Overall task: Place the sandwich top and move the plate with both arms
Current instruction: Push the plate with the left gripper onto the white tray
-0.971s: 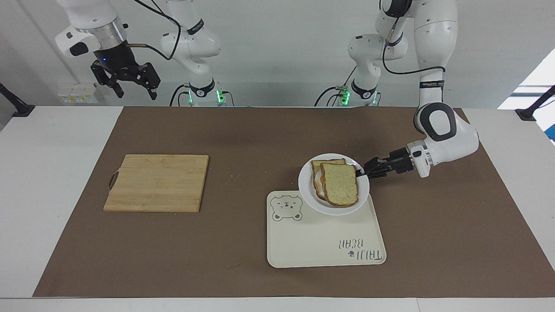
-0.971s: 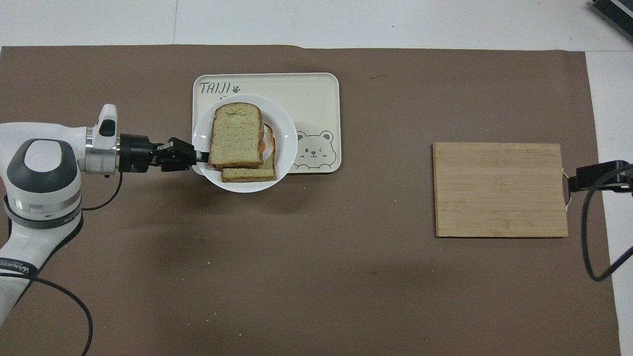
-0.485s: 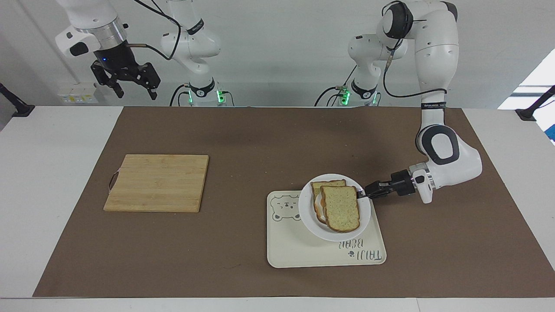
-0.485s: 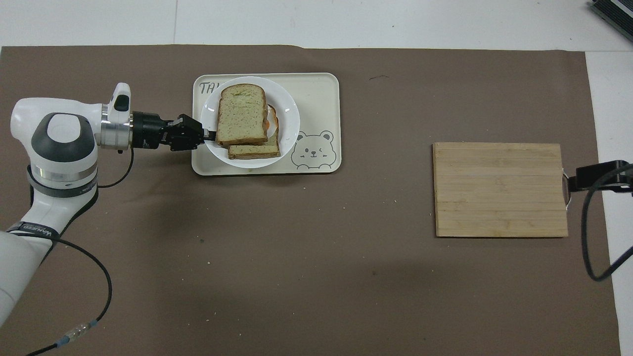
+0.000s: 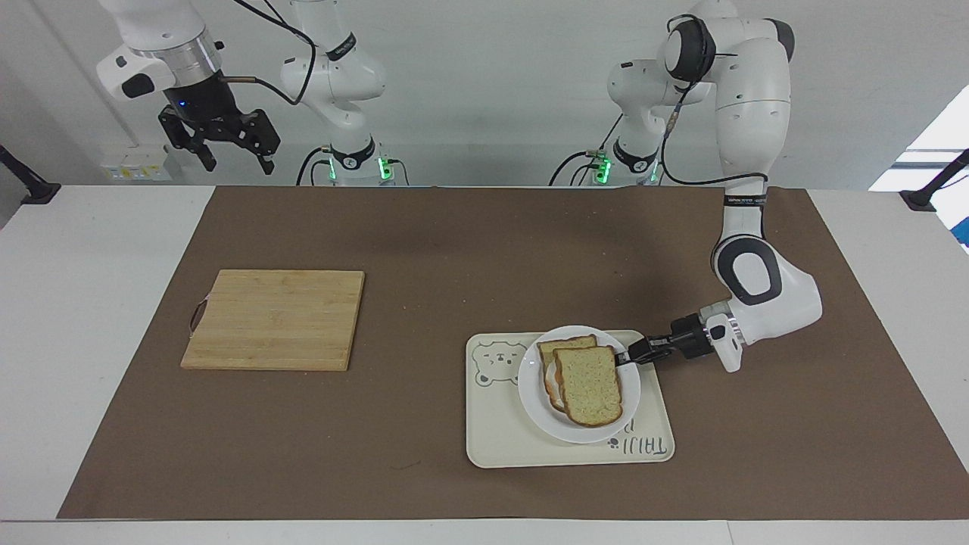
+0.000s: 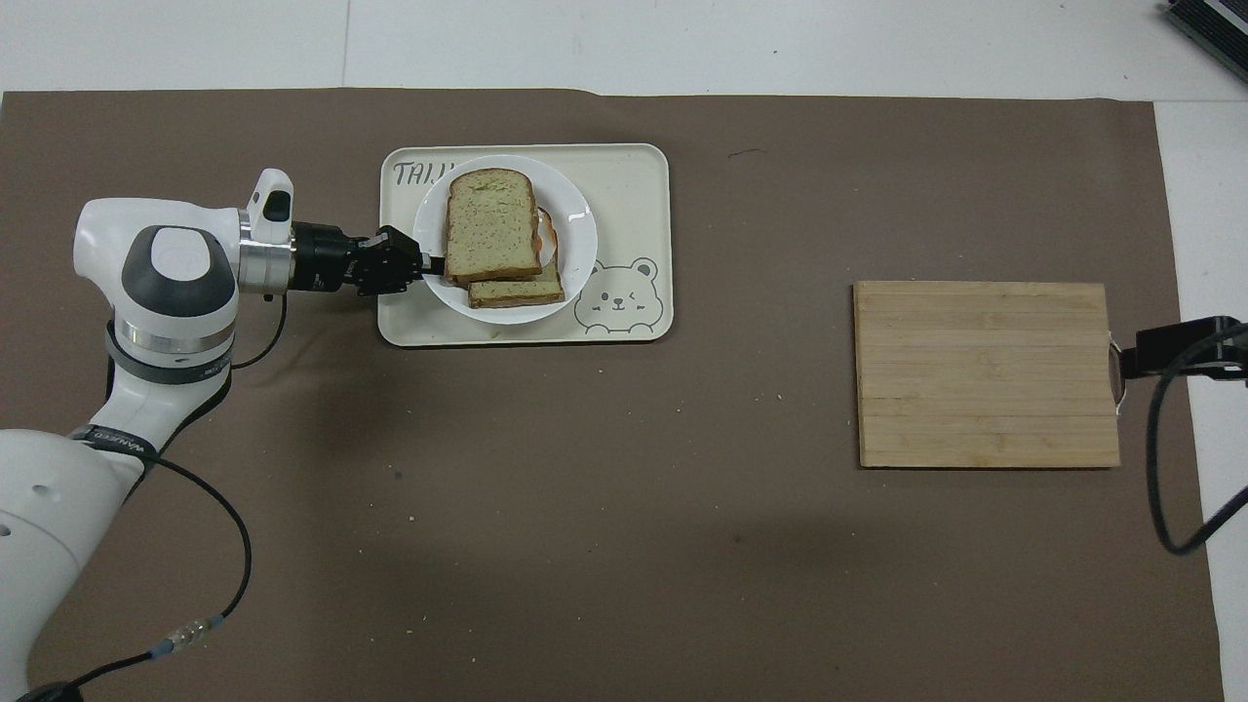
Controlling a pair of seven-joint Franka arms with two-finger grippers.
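Brown matting covered your table. Your left gripper (image 5: 627,359) was clamped on the plate (image 5: 579,430) rim, the plate over the tray (image 5: 500,439). The bread slice (image 5: 590,384) already topped the sandwich; release remained. Your right gripper (image 5: 231,150) waited open, high at the right arm's end.

Robotics lab, two white arms (image 5: 746,113) bolted at a white worktop (image 5: 91,318), brown mat (image 5: 424,250), trailing cables, bare wall

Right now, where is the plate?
The plate is on the tray, toward the left arm's end of the table, with the left hand at its rim.
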